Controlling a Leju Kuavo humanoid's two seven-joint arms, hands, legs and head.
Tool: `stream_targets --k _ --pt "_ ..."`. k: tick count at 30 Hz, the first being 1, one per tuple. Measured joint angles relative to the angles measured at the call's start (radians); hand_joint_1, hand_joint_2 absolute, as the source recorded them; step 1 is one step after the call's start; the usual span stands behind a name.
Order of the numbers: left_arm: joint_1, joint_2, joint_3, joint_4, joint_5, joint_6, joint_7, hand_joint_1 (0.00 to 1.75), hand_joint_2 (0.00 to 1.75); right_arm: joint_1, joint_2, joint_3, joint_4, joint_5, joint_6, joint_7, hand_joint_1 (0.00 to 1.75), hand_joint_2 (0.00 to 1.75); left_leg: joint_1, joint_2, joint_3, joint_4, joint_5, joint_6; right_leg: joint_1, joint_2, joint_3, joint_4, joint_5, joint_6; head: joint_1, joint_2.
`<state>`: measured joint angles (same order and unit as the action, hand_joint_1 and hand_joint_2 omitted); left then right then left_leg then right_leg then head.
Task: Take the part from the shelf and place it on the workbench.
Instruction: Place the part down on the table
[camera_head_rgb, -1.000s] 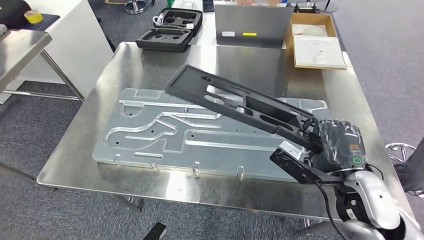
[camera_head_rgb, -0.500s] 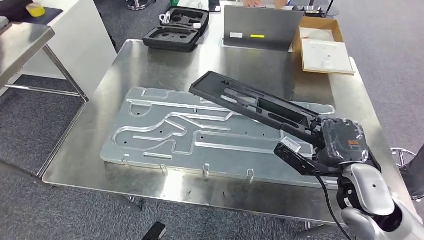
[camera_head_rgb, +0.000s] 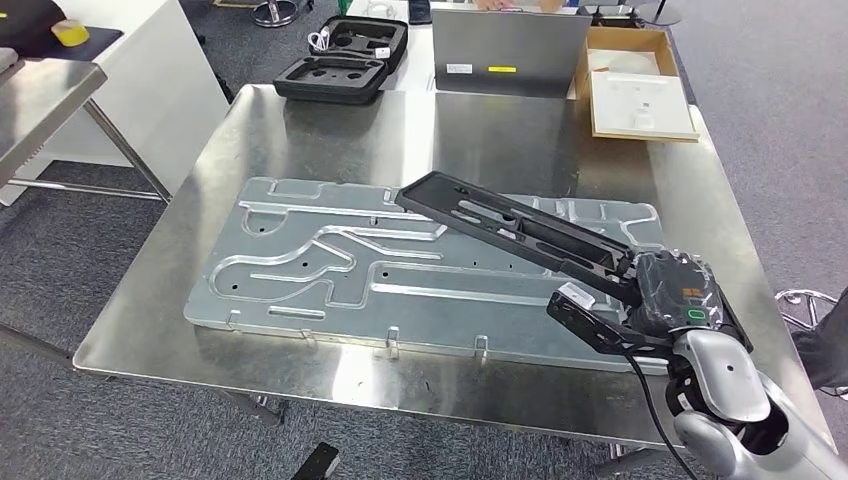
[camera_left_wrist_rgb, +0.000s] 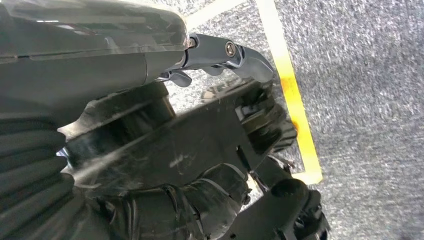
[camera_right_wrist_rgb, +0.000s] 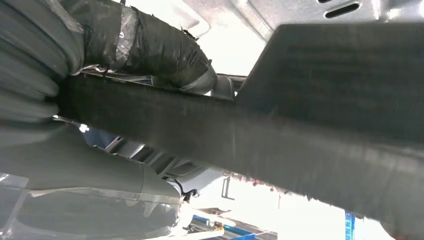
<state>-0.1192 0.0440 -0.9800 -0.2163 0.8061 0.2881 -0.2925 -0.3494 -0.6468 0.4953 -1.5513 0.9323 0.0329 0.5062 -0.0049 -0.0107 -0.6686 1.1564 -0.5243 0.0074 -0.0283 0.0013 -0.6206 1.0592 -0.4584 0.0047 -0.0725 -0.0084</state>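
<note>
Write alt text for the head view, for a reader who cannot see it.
The robot's right hand holds a long black part by one end, slanted over a grooved aluminium plate that lies on a steel workbench. An open black foam case, a laptop and a cardboard box sit at the far edge.

The long black plastic part with rectangular cut-outs (camera_head_rgb: 515, 232) slants from the frame's centre down toward the lower right, its near end gripped by the right hand (camera_head_rgb: 672, 298). It hangs tilted over the shiny steel workbench (camera_head_rgb: 330, 140), above the grooved aluminium plate (camera_head_rgb: 300, 265) lying mid-frame.
</note>
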Motion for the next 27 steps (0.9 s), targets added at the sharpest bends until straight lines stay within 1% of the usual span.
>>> stream_targets --k 1,2,3,4,5,6,7,8,9,10,12,13,14,15,16,17,18,19,20,21,22,23,24,26,27 --pt "0.0 0.0 0.0 0.0 0.0 0.0 0.0 0.0 1.75 0.0 0.0 0.0 0.001 0.0 0.0 0.0 1.75 1.75 0.001 0.001 -0.031 0.065 -0.029 -0.003 0.001 -0.001 0.0 0.0 0.0 -0.002 -0.001 0.0" --pt "0.001 0.0 0.0 0.0 0.0 -0.001 0.0 0.0 1.75 0.0 0.0 0.0 0.003 0.0 0.0 0.0 1.75 1.75 0.002 0.002 -0.059 0.122 -0.049 -0.005 0.002 -0.002 0.0 0.0 -0.001 -0.004 -0.001 0.0" --pt "0.002 0.0 0.0 0.0 0.0 -0.001 0.001 0.0 1.75 0.0 0.0 0.0 0.005 0.0 0.0 0.0 1.75 1.75 0.003 0.002 -0.077 0.156 -0.054 -0.005 0.003 -0.003 0.0 0.0 -0.001 -0.004 -0.001 0.0" --pt "0.003 0.0 0.0 0.0 0.0 -0.001 0.003 0.0 1.75 0.0 0.0 0.001 0.007 0.0 0.0 0.0 1.75 1.75 0.003 0.002 -0.078 0.152 -0.04 -0.003 0.005 -0.003 0.001 0.001 -0.001 -0.004 -0.001 0.0" --pt "0.003 -0.001 0.0 0.0 0.0 -0.001 0.004 0.0 1.75 0.001 0.0 0.001 0.009 0.0 0.0 0.0 1.75 1.75 0.004 0.003 -0.059 0.111 -0.011 0.0 0.005 -0.002 0.002 0.001 -0.002 -0.005 -0.002 0.0" --pt "0.002 -0.001 0.0 0.0 0.0 -0.001 0.006 0.0 1.75 0.0 0.0 0.001 0.009 0.0 0.0 0.0 1.75 1.75 0.003 0.003 -0.027 0.044 0.024 0.005 0.006 -0.002 0.003 0.0 -0.003 -0.004 -0.001 0.0" --pt "0.001 0.0 0.0 0.0 0.0 -0.001 0.007 0.0 1.75 0.0 0.0 0.001 0.01 0.0 0.0 0.0 1.75 1.75 0.0 0.003 0.005 -0.025 0.046 0.011 0.007 -0.001 0.003 0.0 -0.005 -0.003 -0.001 0.0" --pt "0.0 0.0 0.0 0.0 0.0 -0.001 0.008 0.0 1.75 0.0 0.0 0.001 0.01 0.0 0.0 0.0 1.75 1.75 -0.003 0.003 0.03 -0.078 0.058 0.017 0.007 -0.001 0.005 -0.003 -0.006 0.001 -0.001 0.0" --pt "-0.001 0.0 0.0 0.0 0.0 -0.001 0.009 0.0 1.75 0.0 0.001 0.001 0.012 0.0 0.001 -0.001 1.75 1.75 -0.007 0.003 0.046 -0.112 0.06 0.022 0.006 -0.001 0.007 -0.007 -0.006 0.007 -0.001 0.0" --pt "-0.001 0.001 0.0 0.0 0.0 -0.001 0.009 0.0 1.75 0.001 0.002 0.001 0.013 0.0 0.001 -0.001 1.75 1.75 -0.011 0.002 0.052 -0.126 0.055 0.028 0.006 -0.001 0.01 -0.008 -0.001 0.014 -0.001 0.0" --pt "0.0 0.001 0.0 0.0 0.0 -0.001 0.011 0.0 1.75 0.003 0.006 0.002 0.019 -0.001 0.001 -0.002 1.75 1.75 -0.011 0.001 0.072 -0.146 0.059 0.04 0.003 -0.002 0.015 -0.003 0.008 0.026 -0.001 0.0" --pt "0.001 0.001 0.0 0.0 0.0 -0.001 0.011 0.0 1.75 0.003 0.008 0.002 0.021 -0.001 0.001 -0.002 1.75 1.75 -0.009 0.0 0.084 -0.155 0.062 0.044 0.002 -0.002 0.011 0.013 0.004 0.029 0.001 0.0" --pt "0.001 0.003 0.0 0.0 0.0 -0.001 0.012 0.0 1.75 0.003 0.009 0.002 0.023 -0.001 0.001 -0.002 1.75 1.75 -0.009 0.0 0.096 -0.159 0.063 0.048 0.001 -0.002 -0.003 0.042 -0.013 0.031 0.003 0.0" --pt "0.0 0.004 0.0 0.0 0.0 -0.001 0.012 0.0 1.75 0.003 0.01 0.002 0.025 -0.001 0.001 -0.002 1.75 1.75 -0.008 0.0 0.102 -0.161 0.062 0.051 0.001 -0.002 -0.028 0.089 -0.037 0.032 0.004 0.0" --pt "0.0 0.005 -0.001 0.0 0.0 0.0 0.012 0.0 1.75 0.004 0.011 0.002 0.026 -0.002 0.001 -0.002 1.75 1.75 -0.009 0.001 0.106 -0.161 0.06 0.054 0.002 -0.001 -0.061 0.149 -0.063 0.033 0.006 0.0" --pt "0.0 0.005 -0.001 0.0 0.0 -0.001 0.012 0.0 1.75 0.006 0.012 0.002 0.028 -0.003 0.001 -0.002 1.75 1.75 -0.01 0.001 0.109 -0.161 0.057 0.056 0.002 -0.001 -0.097 0.205 -0.084 0.035 0.006 0.0" --pt "0.001 0.005 -0.001 0.0 0.0 -0.001 0.013 0.0 1.75 0.009 0.013 0.002 0.031 -0.004 0.001 -0.002 1.75 1.75 -0.01 0.0 0.114 -0.16 0.052 0.056 0.001 -0.001 -0.124 0.241 -0.091 0.037 0.006 0.0" --pt "0.003 0.005 -0.001 0.0 0.0 -0.001 0.013 0.0 1.75 0.012 0.014 0.002 0.033 -0.006 0.001 -0.003 1.75 1.75 -0.009 0.0 0.12 -0.16 0.045 0.055 0.0 -0.001 -0.137 0.245 -0.079 0.039 0.006 0.0" --pt "0.005 0.005 -0.001 0.0 0.0 -0.001 0.014 0.0 1.75 0.015 0.016 0.002 0.036 -0.008 0.001 -0.003 1.75 1.75 -0.008 -0.001 0.129 -0.159 0.038 0.053 -0.002 -0.002 -0.13 0.209 -0.048 0.041 0.006 0.0" --pt "0.006 0.006 -0.001 0.0 0.0 -0.001 0.014 0.0 1.75 0.016 0.016 0.003 0.038 -0.01 0.001 -0.003 1.75 1.75 -0.007 -0.001 0.14 -0.158 0.028 0.049 -0.005 -0.002 -0.109 0.146 -0.004 0.044 0.006 0.0" --pt "0.007 0.006 -0.001 0.0 0.0 -0.001 0.014 0.0 1.75 0.018 0.017 0.003 0.04 -0.011 0.001 -0.003 1.75 1.75 -0.006 -0.002 0.147 -0.156 0.018 0.044 -0.007 -0.002 -0.087 0.085 0.032 0.045 0.006 0.0" --pt "0.006 0.007 -0.001 0.001 0.0 -0.001 0.014 0.0 1.75 0.018 0.019 0.003 0.042 -0.012 0.001 -0.003 1.75 1.75 -0.005 -0.002 0.151 -0.152 0.009 0.037 -0.006 -0.002 -0.071 0.031 0.048 0.045 0.007 0.0" --pt "0.004 0.008 -0.002 0.001 0.0 -0.001 0.014 0.0 1.75 0.02 0.021 0.003 0.044 -0.013 0.001 -0.003 1.75 1.75 -0.006 -0.002 0.151 -0.149 0.001 0.031 -0.005 -0.002 -0.062 0.003 0.056 0.038 0.009 0.0" --pt "0.002 0.01 -0.002 0.002 0.0 -0.001 0.015 0.0 1.75 0.023 0.024 0.004 0.048 -0.014 0.0 -0.003 1.75 1.75 -0.007 -0.001 0.154 -0.144 -0.01 0.02 0.001 0.001 -0.058 -0.01 0.042 0.021 0.01 0.0" --pt "0.002 0.01 -0.003 0.002 0.0 -0.001 0.015 0.0 1.75 0.025 0.024 0.004 0.049 -0.015 0.0 -0.003 1.75 1.75 -0.006 -0.001 0.153 -0.138 -0.011 0.017 0.0 0.002 -0.052 -0.006 0.044 0.012 0.009 0.0"
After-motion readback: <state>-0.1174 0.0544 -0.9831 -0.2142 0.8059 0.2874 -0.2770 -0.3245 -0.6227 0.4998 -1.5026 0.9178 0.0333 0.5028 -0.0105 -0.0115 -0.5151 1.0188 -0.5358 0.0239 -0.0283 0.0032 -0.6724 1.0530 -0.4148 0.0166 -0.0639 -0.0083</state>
